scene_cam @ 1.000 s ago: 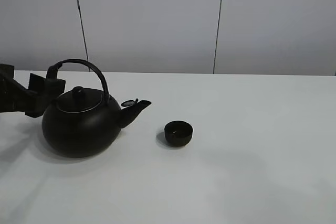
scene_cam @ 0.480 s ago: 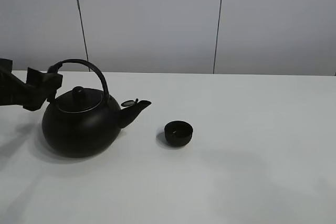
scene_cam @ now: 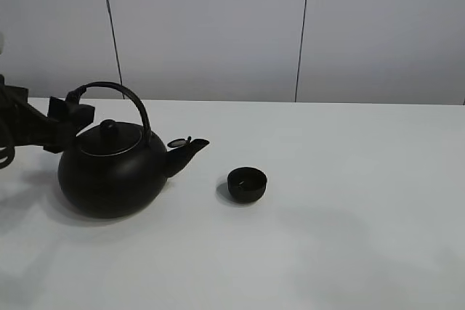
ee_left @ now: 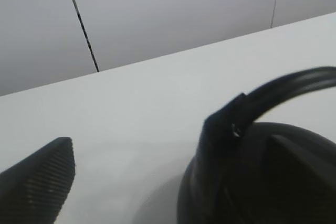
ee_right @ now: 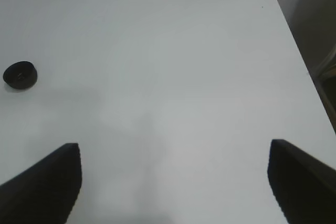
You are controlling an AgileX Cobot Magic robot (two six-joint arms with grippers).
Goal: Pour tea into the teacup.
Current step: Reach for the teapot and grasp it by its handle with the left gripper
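The big black kettle [scene_cam: 112, 172] stands on the white table [scene_cam: 349, 237] at the left, its spout pointing right at the small black teacup [scene_cam: 247, 183]. The teacup stands upright and apart from the spout; it also shows in the right wrist view [ee_right: 20, 75]. My left gripper [scene_cam: 69, 127] is open at the left base of the arched handle [scene_cam: 120, 92], not holding it. In the left wrist view one finger [ee_left: 42, 177] shows beside the kettle's handle [ee_left: 273, 93]. My right gripper [ee_right: 173, 182] is open and empty above the table, far from the cup.
A grey panelled wall [scene_cam: 218, 27] stands behind the table. The table's right edge [ee_right: 294, 40] shows in the right wrist view. Bare white tabletop lies right of the teacup.
My left gripper has shifted slightly toward the kettle's handle. The kettle and the teacup have not moved.
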